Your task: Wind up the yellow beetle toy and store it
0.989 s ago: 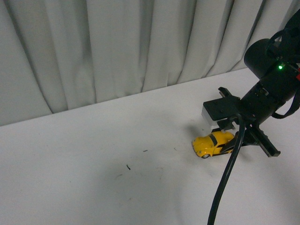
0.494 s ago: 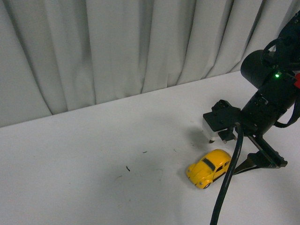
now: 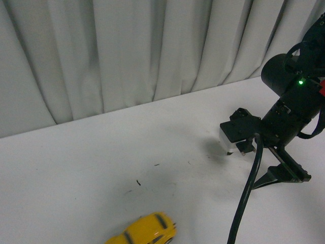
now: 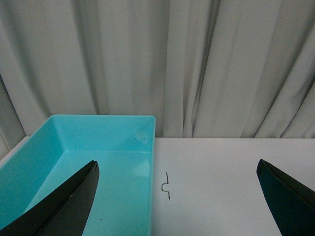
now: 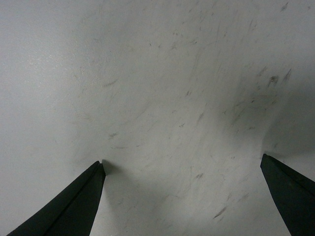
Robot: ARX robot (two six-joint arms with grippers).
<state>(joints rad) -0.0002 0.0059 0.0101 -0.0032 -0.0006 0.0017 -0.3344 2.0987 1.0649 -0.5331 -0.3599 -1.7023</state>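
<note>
You see a shiny, smooth yellow beetle toy (image 3: 144, 231). The white table (image 5: 162, 98) looks dull, with small dark scuffs. The curtain (image 3: 127, 51) is soft cloth. The blue bin (image 4: 113, 147) looks like smooth, shiny plastic. The right gripper (image 5: 182, 160) is dull black.

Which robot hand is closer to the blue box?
Left. The left gripper is open right in front of the blue box, one finger overlapping it in its wrist view. The right gripper is open over bare table, no box in sight.
</note>
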